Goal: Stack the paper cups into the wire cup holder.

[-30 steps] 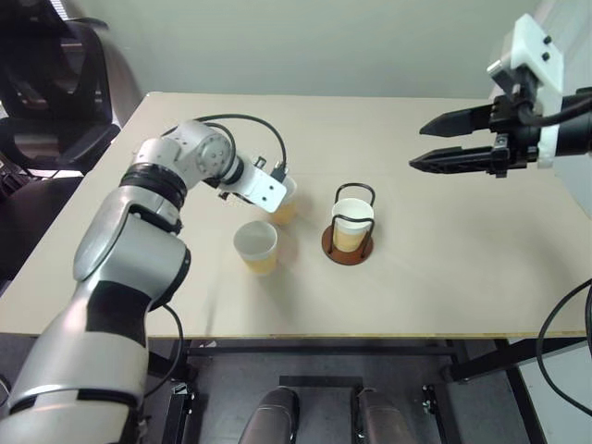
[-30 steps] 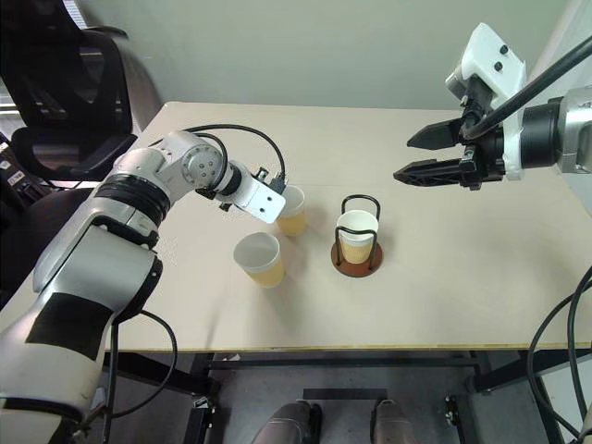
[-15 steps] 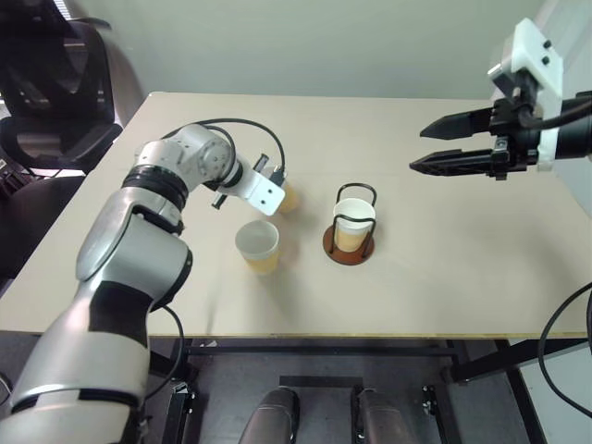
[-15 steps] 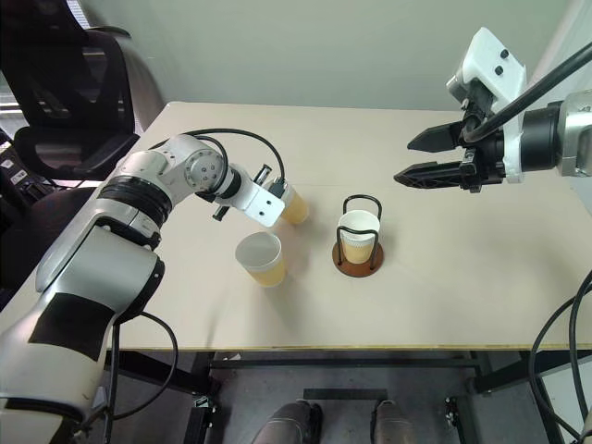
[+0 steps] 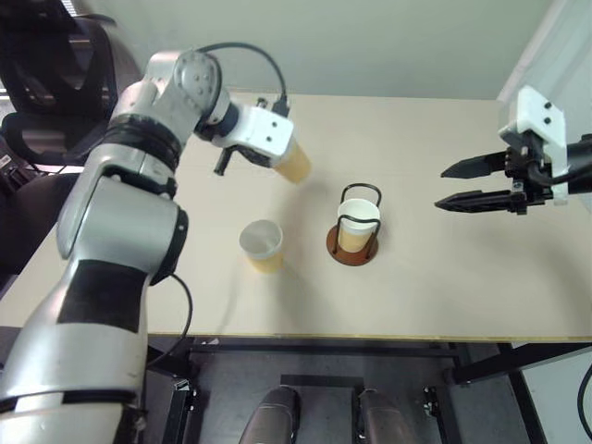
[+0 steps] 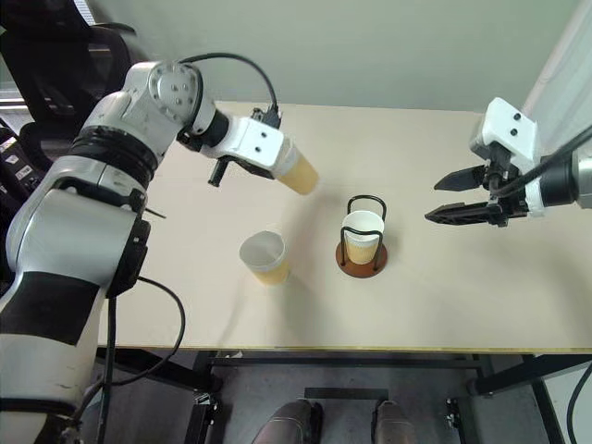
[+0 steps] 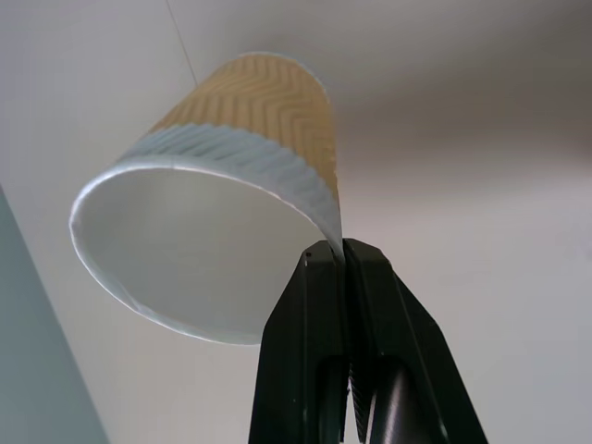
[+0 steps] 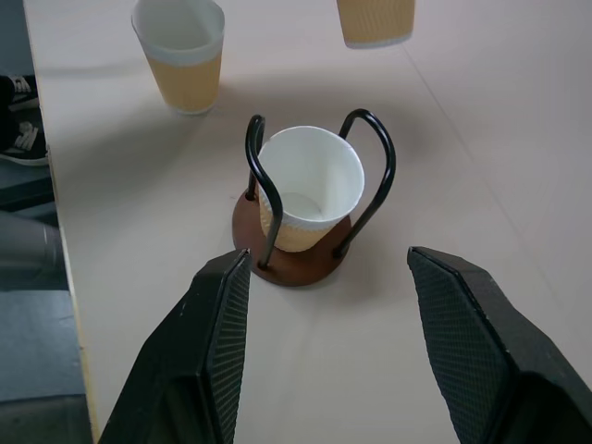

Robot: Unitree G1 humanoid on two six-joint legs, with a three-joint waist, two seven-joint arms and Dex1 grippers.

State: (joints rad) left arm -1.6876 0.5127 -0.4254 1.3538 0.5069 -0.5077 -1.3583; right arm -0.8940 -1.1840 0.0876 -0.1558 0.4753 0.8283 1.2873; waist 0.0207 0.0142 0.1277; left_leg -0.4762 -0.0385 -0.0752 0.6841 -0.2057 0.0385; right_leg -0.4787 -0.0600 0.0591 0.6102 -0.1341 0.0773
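Bench [image 5: 444, 296]: pale beige top, matte. Two items stand directly on it. Wire cup holder [image 5: 352, 252]: reddish-brown disc base flat on the bench, black wire loops upright, straight ahead of the right gripper [image 5: 448, 187]; one paper cup [image 5: 355, 222] sits upright inside it. A second paper cup [image 5: 262, 246] stands upright, mouth up, beyond the holder from that gripper, near it, not touching.

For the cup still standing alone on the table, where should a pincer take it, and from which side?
Judging by its pose, pinch the loose cup at its rolled rim from above, one finger inside the wall: it stands upright, mouth open, apart from the wire cup holder.
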